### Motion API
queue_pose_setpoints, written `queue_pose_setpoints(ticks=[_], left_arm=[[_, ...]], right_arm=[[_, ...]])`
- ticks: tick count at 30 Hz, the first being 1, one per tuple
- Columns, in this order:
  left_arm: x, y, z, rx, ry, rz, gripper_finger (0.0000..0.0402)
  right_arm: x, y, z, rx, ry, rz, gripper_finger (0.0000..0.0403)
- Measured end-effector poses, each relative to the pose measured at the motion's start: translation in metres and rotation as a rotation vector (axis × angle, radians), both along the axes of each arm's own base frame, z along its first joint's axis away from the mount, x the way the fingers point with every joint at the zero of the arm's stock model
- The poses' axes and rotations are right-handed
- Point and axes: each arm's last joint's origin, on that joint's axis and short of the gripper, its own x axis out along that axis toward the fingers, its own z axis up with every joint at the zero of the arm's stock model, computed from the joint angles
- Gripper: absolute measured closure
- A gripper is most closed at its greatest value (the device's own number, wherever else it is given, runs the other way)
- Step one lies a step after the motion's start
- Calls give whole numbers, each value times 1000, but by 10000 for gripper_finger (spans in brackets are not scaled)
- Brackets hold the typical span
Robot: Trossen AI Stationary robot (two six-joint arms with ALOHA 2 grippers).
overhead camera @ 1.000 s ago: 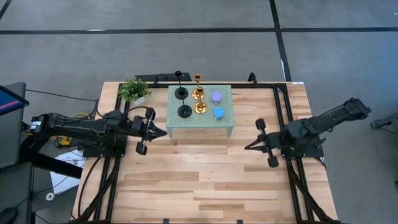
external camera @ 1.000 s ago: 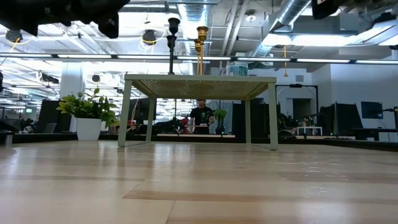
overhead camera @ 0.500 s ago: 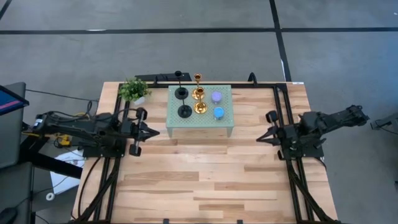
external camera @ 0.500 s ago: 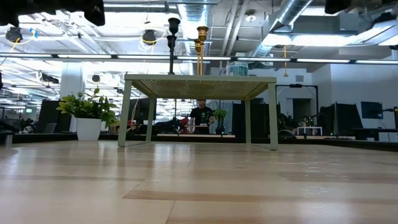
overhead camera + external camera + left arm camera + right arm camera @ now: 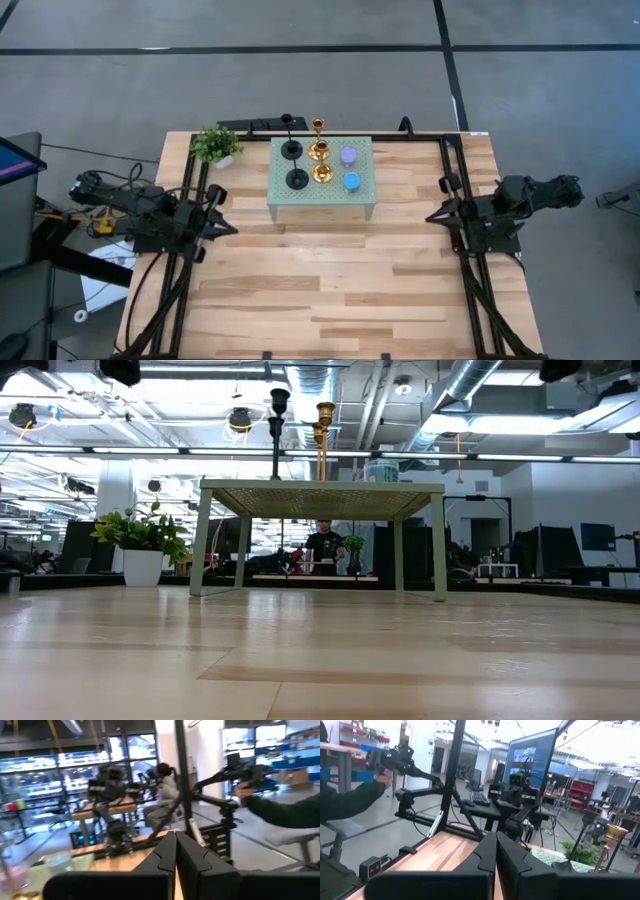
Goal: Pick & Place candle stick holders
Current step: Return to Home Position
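Observation:
Six candle stick holders stand on the mint-green perforated stand (image 5: 368,200): two black (image 5: 290,150) (image 5: 297,179), two gold (image 5: 318,148) (image 5: 322,172), one lilac (image 5: 348,156) and one blue (image 5: 351,182). In the low view a black stem (image 5: 279,420) and a gold one (image 5: 324,425) rise above the stand's top (image 5: 320,485). My left gripper (image 5: 234,230) is shut and empty, left of the stand near the table's left side. My right gripper (image 5: 430,218) is shut and empty, right of the stand. Both wrist views show the fingertips closed together (image 5: 175,845) (image 5: 496,842).
A small green potted plant (image 5: 215,145) stands at the far left, beside the stand. Black frame rails (image 5: 455,180) run along both table sides. Bare wood (image 5: 320,290) lies in front of the stand. A person's sleeved arm (image 5: 350,795) shows beyond the table.
Both arms have drawn back from the stand: my left gripper toward the table's left edge, my right gripper toward the right edge. In the low view, the arm parts at the top have risen nearly out of the picture. The holders have stayed in place.

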Motion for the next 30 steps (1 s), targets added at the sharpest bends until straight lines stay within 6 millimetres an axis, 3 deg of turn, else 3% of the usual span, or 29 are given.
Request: queue_pose_setpoints(ticks=[6,10,15,30], left_arm=[[-6,-3,1,13,-31,-52,397],[-13,3,1,-5,-46,27,397],[-20,8,3,-28,-47,83,397],[-17,6,-9,13,86,81,398]], right_arm=[[-9,-3,-26,29,-70,0,403],[-7,-2,-39,38,-85,1,403],[-6,-2,-39,49,-71,-1,403],[-8,-3,-38,57,-83,3,403]])
